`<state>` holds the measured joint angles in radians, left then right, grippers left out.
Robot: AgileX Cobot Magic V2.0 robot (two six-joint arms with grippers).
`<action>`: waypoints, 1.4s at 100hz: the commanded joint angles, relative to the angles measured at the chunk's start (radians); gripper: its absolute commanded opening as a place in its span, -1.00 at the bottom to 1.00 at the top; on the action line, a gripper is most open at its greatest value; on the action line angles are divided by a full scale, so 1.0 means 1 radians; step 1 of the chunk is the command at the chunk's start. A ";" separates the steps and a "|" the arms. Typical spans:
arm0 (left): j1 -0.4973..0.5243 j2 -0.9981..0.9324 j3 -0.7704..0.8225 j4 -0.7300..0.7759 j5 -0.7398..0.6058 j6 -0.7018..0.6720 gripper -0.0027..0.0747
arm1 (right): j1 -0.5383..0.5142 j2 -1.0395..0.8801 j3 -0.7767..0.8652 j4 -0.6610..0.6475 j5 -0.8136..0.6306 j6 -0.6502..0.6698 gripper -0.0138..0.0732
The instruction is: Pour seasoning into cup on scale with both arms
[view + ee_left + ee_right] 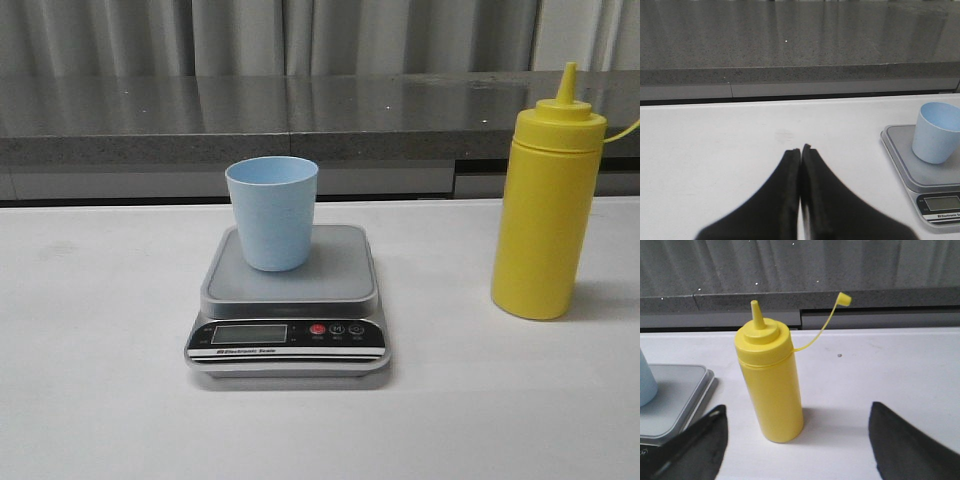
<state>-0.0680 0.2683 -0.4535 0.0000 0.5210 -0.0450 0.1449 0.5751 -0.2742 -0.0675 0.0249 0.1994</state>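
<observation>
Seasoning [546, 212] is standing upright on the white table [100, 400], to the right of the scale [288, 310] and well apart from it, with nothing gripping it. Its small tethered cap [844, 299] is hanging off to one side on a thin strap, so the nozzle is sitting uncovered (a helpful head start for pouring). The cup [272, 210] is resting upright on the silver platform, towards its back edge; from these angles, whether it is holding anything cannot be told. The right gripper [795, 440] is spread wide, its fingers still short of the bottle. The left gripper [800, 152] is clenched tight on nothing, hovering over bare table beside the scale. Judging by this, the task is barely beginning: the bottle is waiting to be grasped, lifted, tipped over the cup and squeezed, and every one of those steps is remaining.
</observation>
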 commanded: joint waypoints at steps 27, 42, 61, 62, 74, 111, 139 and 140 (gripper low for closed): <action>0.003 0.009 -0.025 -0.006 -0.079 -0.010 -0.98 | 0.015 0.278 -0.037 -0.009 -0.341 0.000 0.85; 0.003 0.009 -0.025 -0.006 -0.079 -0.010 -0.98 | 0.015 0.396 -0.037 -0.009 -0.430 0.001 0.85; 0.003 0.009 -0.025 -0.006 -0.079 -0.010 -0.98 | 0.015 0.520 -0.037 -0.063 -0.534 0.001 0.85; 0.003 0.009 -0.025 -0.006 -0.079 -0.010 -0.98 | 0.015 0.529 -0.037 -0.073 -0.542 0.001 0.85; 0.003 0.009 -0.025 -0.006 -0.079 -0.010 -0.98 | 0.015 0.605 -0.037 -0.156 -0.638 0.002 0.85; 0.003 0.009 -0.025 -0.006 -0.079 -0.010 -0.98 | 0.015 0.899 -0.037 -0.140 -0.965 0.002 0.85; 0.003 0.009 -0.025 -0.006 -0.079 -0.010 -0.98 | 0.014 1.040 -0.048 -0.074 -1.123 0.002 0.85; 0.003 0.009 -0.025 -0.006 -0.079 -0.010 -0.98 | 0.014 1.046 -0.050 -0.072 -1.123 0.002 0.85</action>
<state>-0.0680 0.2683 -0.4535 0.0000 0.5210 -0.0450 0.1597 1.6172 -0.2948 -0.1761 -0.9871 0.2010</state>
